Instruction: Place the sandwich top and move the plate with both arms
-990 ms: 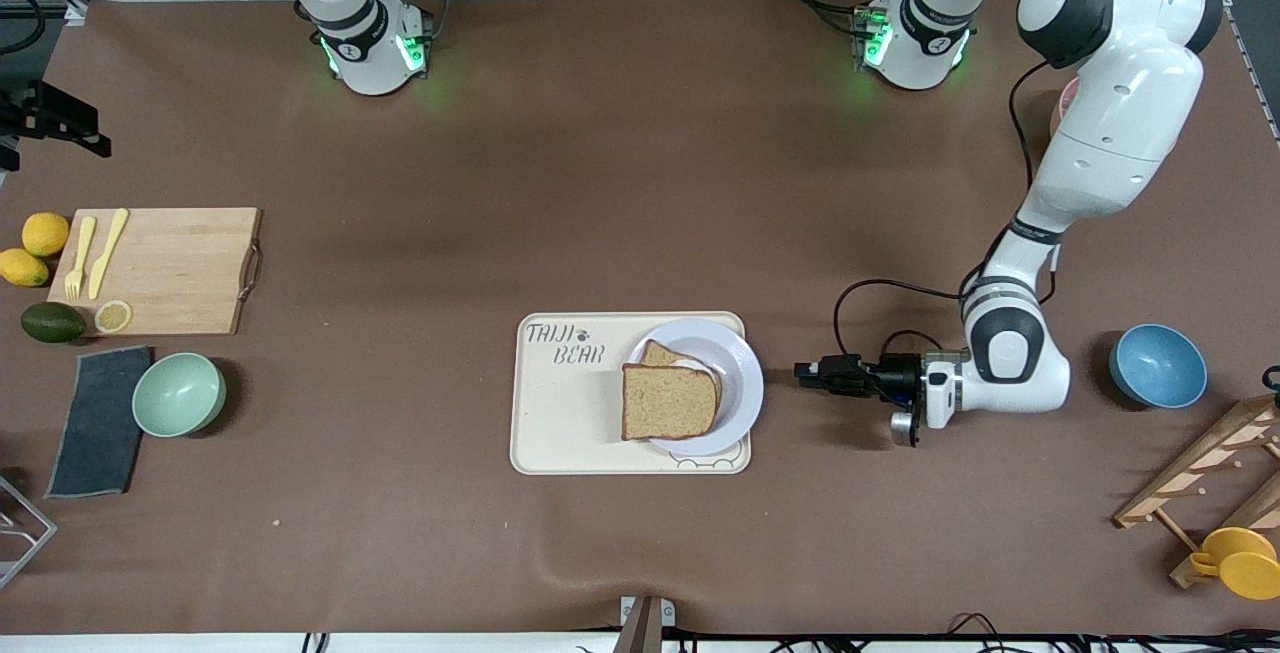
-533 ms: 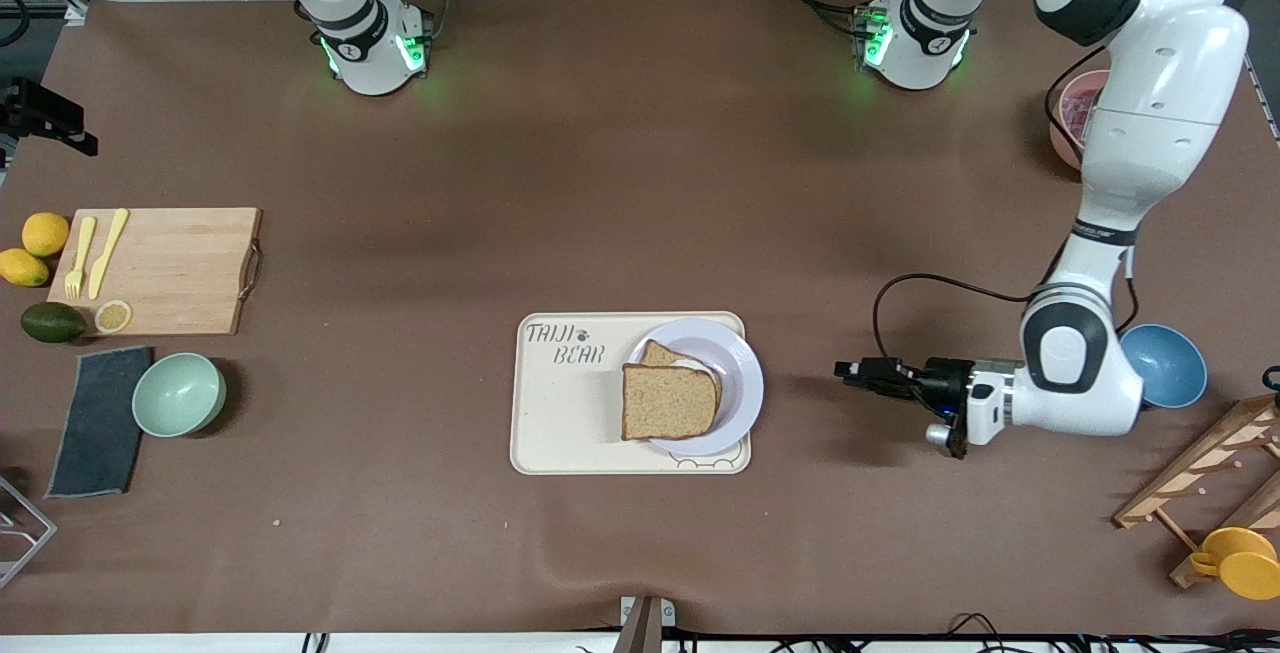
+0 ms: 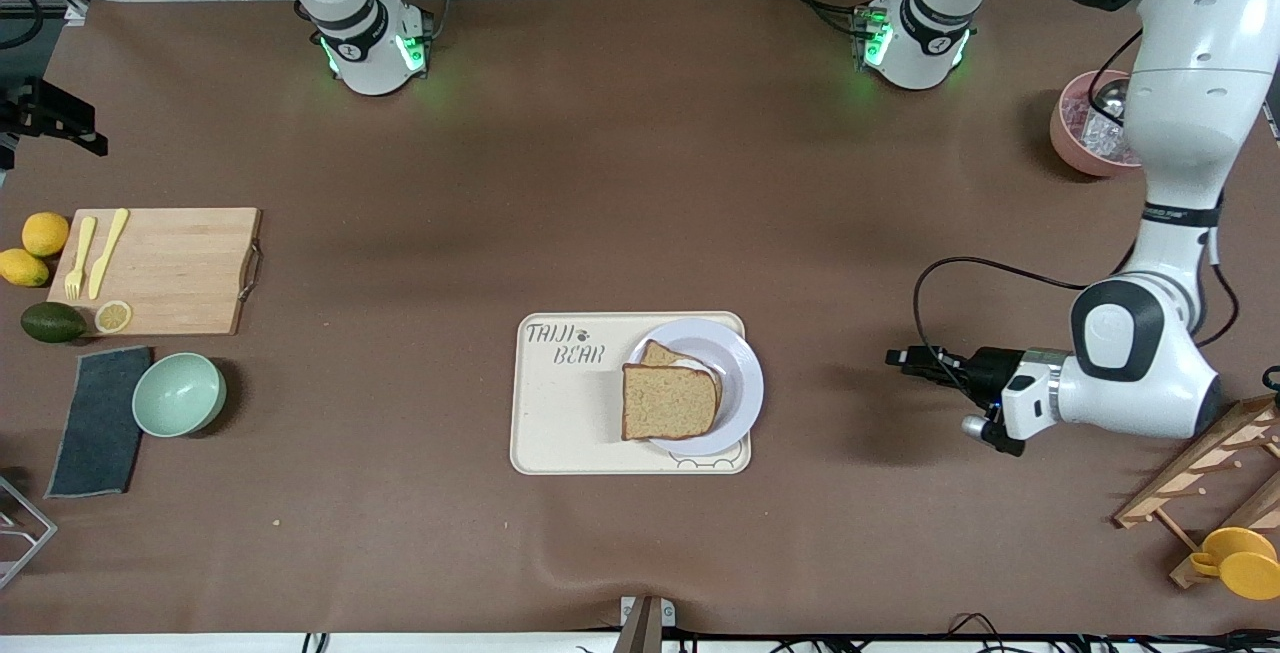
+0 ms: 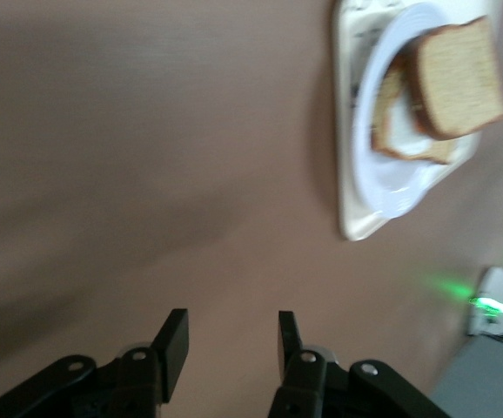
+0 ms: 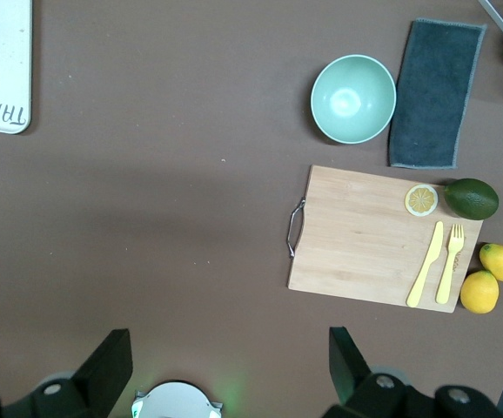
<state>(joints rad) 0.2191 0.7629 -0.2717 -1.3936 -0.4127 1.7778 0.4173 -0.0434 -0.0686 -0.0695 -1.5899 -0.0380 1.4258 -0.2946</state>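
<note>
I take the plate [image 3: 722, 383] as my landmark: it sits on the end of the cream bear-printed tray [image 3: 560, 433] toward the left arm, near the middle of the brown surface [image 3: 600, 183]. The sandwich top [image 3: 668, 401] already lies on the stack, overhanging the plate's rim on the side toward the right arm, with the lower slice [image 3: 655, 354] peeking out on the side farther from the front camera, so I judge the placing done and the two-arm move of the plate as the step in hand. The top is a plain brown wholegrain square with a darker crust, sitting flat and slightly askew over the slice beneath. The left gripper [image 3: 898, 359] hangs low over bare surface, well apart from the plate toward the left arm's end, its jaws partly apart and holding nothing, as the left wrist view shows [image 4: 232, 335]. To do this well I would bring each gripper in level from its own side, take the raised rim at matching height, and lift together so the askew top does not slide. The right gripper [image 5: 230, 353] waits high above the surface over the wooden cutting board [image 3: 165, 268], well apart from the plate, jaws wide apart and empty.
</note>
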